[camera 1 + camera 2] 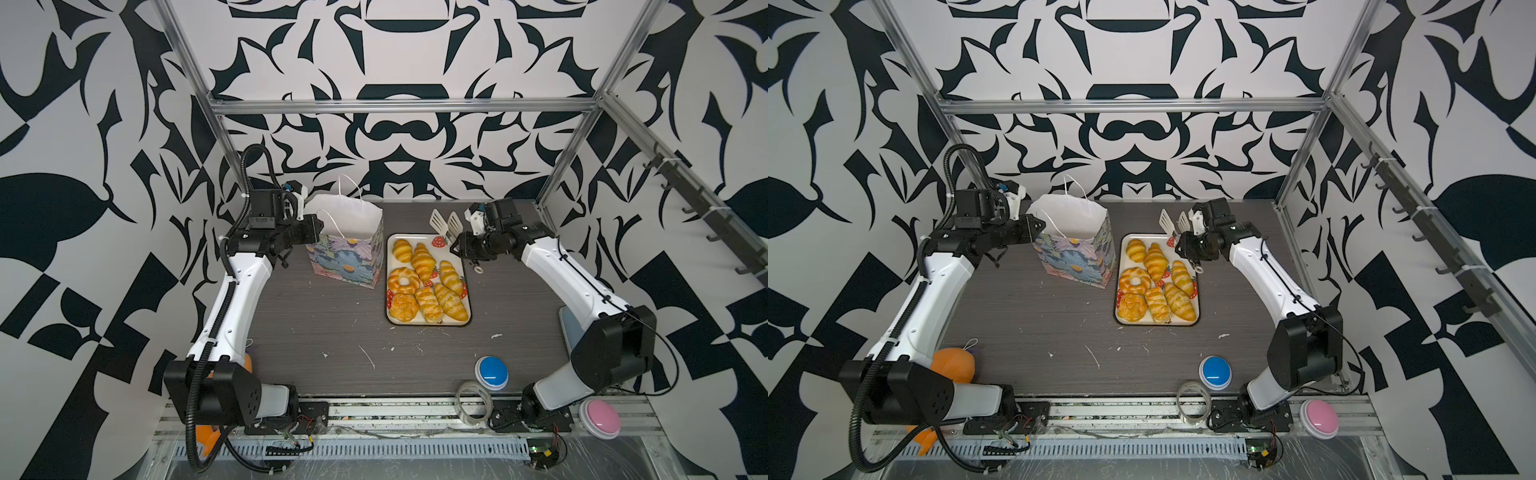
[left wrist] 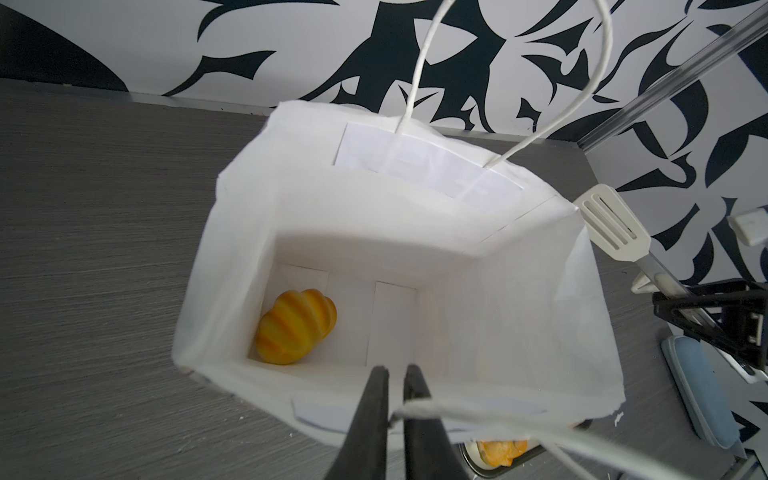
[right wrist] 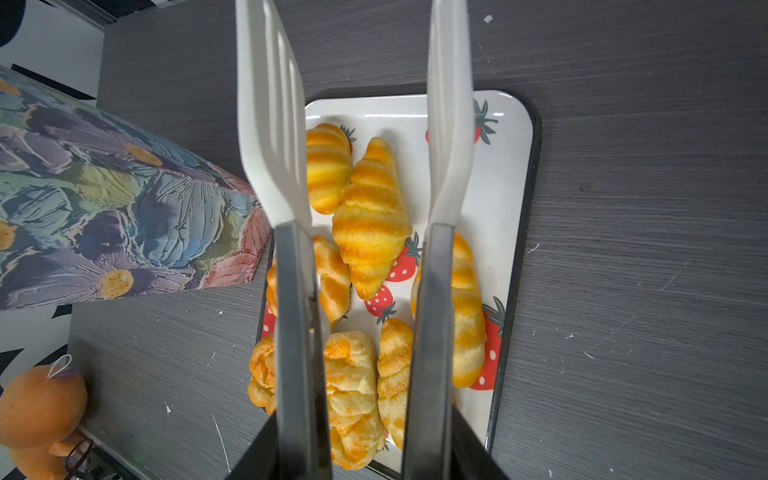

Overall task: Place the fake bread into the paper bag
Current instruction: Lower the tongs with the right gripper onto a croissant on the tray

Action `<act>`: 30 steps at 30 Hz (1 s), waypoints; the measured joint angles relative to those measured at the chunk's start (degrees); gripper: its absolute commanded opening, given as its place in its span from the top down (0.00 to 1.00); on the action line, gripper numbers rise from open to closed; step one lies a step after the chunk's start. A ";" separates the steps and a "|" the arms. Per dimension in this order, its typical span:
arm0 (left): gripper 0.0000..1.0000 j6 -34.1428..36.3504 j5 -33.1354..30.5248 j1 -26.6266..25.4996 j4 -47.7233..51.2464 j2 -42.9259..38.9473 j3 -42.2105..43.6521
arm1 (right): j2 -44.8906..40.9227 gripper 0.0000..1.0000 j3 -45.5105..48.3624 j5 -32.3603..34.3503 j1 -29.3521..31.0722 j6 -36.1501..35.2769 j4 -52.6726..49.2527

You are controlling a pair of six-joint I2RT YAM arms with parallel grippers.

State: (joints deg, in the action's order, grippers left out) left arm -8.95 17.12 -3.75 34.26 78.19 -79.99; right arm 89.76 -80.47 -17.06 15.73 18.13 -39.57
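Note:
The flowered paper bag (image 1: 345, 257) (image 1: 1075, 259) stands upright and open at the back left of the table. My left gripper (image 1: 320, 226) (image 2: 395, 372) is at its near rim, shut on a thin white cord handle (image 2: 453, 409). One striped piece of fake bread (image 2: 296, 326) lies on the bag's white floor. Several more pieces of fake bread (image 1: 424, 282) (image 3: 370, 216) lie on the strawberry tray (image 1: 419, 239) to the right of the bag. My right gripper (image 1: 457, 245) (image 3: 361, 449) is shut on white slotted tongs (image 1: 446, 224) (image 3: 270, 145). The tongs' blades are apart above the tray's far end, with nothing between them.
A blue button (image 1: 492, 372), a tape roll (image 1: 473, 401) and a pink button (image 1: 600, 417) sit near the front right. An orange plush toy (image 1: 953, 365) lies by the left arm's base. Aluminium frame posts (image 1: 569, 141) stand at the table's back corners.

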 measured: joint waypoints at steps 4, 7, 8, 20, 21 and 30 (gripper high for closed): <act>0.85 0.02 -0.52 0.22 0.24 -0.39 0.28 | 1.36 0.52 0.02 -0.42 0.00 0.17 0.04; 0.85 0.02 -0.81 0.44 0.46 -0.42 0.68 | 2.56 0.52 0.39 -0.70 0.00 0.42 0.35; 0.85 0.02 -0.87 0.50 0.52 -0.44 0.79 | 3.04 0.52 0.50 -0.79 0.04 0.50 0.35; 0.84 -0.07 -0.81 1.51 0.63 -0.63 1.03 | 6.16 0.51 0.90 -0.70 4.35 0.57 -0.48; 0.84 -0.07 -0.79 1.55 0.44 -0.81 1.31 | 6.14 0.51 1.14 -0.70 4.55 0.57 -0.50; 0.88 -0.24 0.09 1.55 0.28 -1.20 1.92 | 4.70 0.51 4.17 0.24 4.48 0.52 -3.19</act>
State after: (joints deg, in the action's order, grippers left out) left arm -9.19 17.21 -2.20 34.54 76.99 -78.06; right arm 94.45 -76.29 -16.82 20.21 18.65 -42.76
